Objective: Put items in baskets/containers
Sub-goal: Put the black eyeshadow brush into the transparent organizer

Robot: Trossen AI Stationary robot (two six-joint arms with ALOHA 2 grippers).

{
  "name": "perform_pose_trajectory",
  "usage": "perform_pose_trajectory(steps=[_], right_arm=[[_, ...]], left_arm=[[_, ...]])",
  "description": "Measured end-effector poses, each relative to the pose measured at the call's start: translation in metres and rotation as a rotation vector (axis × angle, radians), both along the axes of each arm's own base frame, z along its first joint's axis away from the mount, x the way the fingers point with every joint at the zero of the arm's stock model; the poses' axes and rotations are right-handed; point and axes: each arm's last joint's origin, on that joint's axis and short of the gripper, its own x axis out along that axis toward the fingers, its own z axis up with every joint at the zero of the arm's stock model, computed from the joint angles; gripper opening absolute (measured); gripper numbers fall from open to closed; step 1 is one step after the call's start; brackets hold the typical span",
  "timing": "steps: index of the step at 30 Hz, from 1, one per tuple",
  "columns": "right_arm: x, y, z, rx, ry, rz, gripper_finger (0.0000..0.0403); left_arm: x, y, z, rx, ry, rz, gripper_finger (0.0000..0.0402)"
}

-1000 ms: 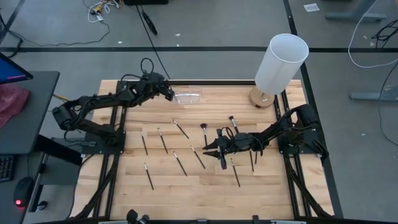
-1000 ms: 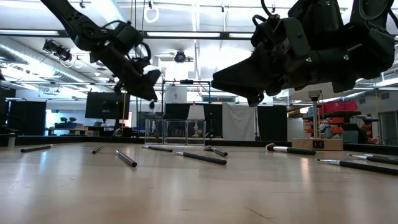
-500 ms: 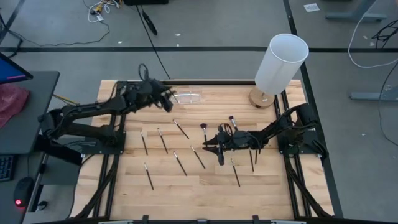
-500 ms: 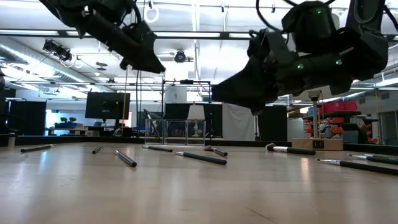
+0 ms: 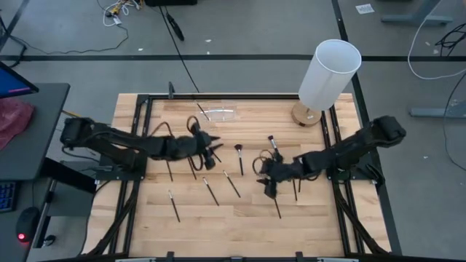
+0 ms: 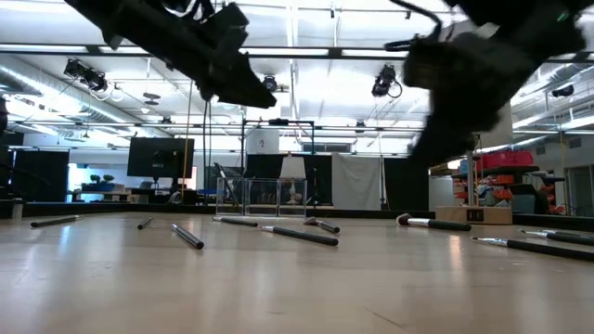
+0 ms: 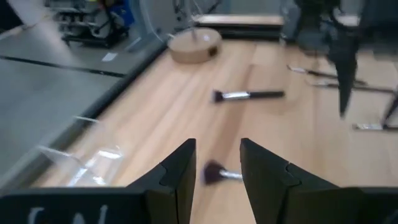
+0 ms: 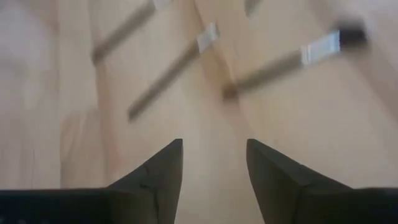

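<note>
Several slim dark-handled makeup brushes lie flat on the wooden table, among them one (image 5: pixel 239 156), one (image 5: pixel 231 183) and one (image 5: pixel 276 204). The clear organiser box (image 5: pixel 218 113) stands near the far edge. My left gripper (image 5: pixel 215 154) hovers open over mid-table. In the left wrist view a brush's bristle tuft (image 7: pixel 214 173) shows between its open fingers (image 7: pixel 217 155). My right gripper (image 5: pixel 267 185) is open and points down above brushes on the right half. In the right wrist view its fingers (image 8: pixel 214 155) are over bare wood, with brush handles (image 8: pixel 168 78) beyond.
A tall white cylinder (image 5: pixel 329 73) on a round wooden base (image 5: pixel 306 114) stands at the far right corner. More brushes lie toward the near left (image 5: pixel 174 206) and the right (image 5: pixel 295 188). Black frame rails run along the table's sides.
My left gripper has swung away from the organiser box at the far edge toward the middle of the table, ending over a brush. My right gripper has shifted slightly toward the near right and tipped to point down at the table. No brush has moved.
</note>
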Motion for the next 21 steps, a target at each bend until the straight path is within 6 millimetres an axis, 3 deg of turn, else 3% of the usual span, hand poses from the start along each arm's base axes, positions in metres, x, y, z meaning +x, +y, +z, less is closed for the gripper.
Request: perform_pose_trajectory(steps=[4, 11, 21], right_arm=[[-0.021, 0.027, 0.001, 0.063, 0.119, -0.033, 0.0180], [-0.049, 0.080, -0.021, 0.049, 0.046, -0.106, 0.0181], [-0.047, 0.095, -0.075, -0.070, -0.002, -0.277, 0.0181]], left_arm=[[0.013, -0.010, -0.019, -0.002, 0.010, -0.024, 0.0128], [0.027, -0.014, -0.043, -0.004, 0.008, -0.032, 0.0128], [0.030, -0.013, -0.047, -0.011, -0.014, -0.029, 0.0128]])
